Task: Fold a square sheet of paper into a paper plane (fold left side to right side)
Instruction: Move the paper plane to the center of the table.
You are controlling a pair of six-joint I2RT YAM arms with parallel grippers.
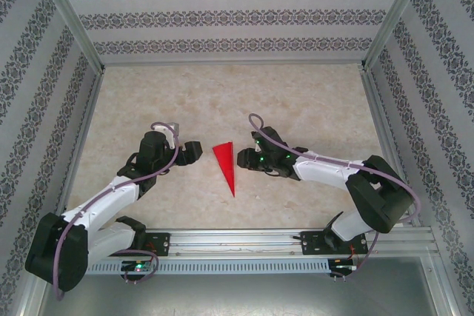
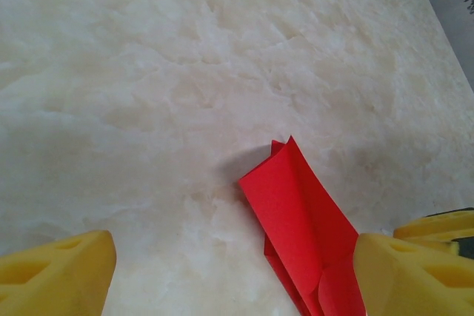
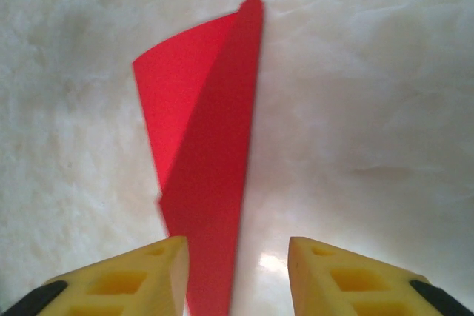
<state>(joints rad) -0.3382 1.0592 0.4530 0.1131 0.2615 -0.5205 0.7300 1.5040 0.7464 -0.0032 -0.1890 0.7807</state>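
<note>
While flanked by left end effector [image 1: 198,152] and right end effector [image 1: 238,159], both released | paper plane [image 1: 226,164] is pointed lengthwise at bench [image 1: 296,109] near edge.

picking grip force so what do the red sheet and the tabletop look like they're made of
Red sheet: thin matte paper, judging by its sharp creases and a lifted flap. Tabletop: cream, marble-patterned, probably laminate or stone; a faint glare near the right gripper suggests a slight sheen.

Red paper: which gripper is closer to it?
Right. The right gripper sits almost against the red paper, on its right side; the left gripper leaves a gap on the other side.
</note>
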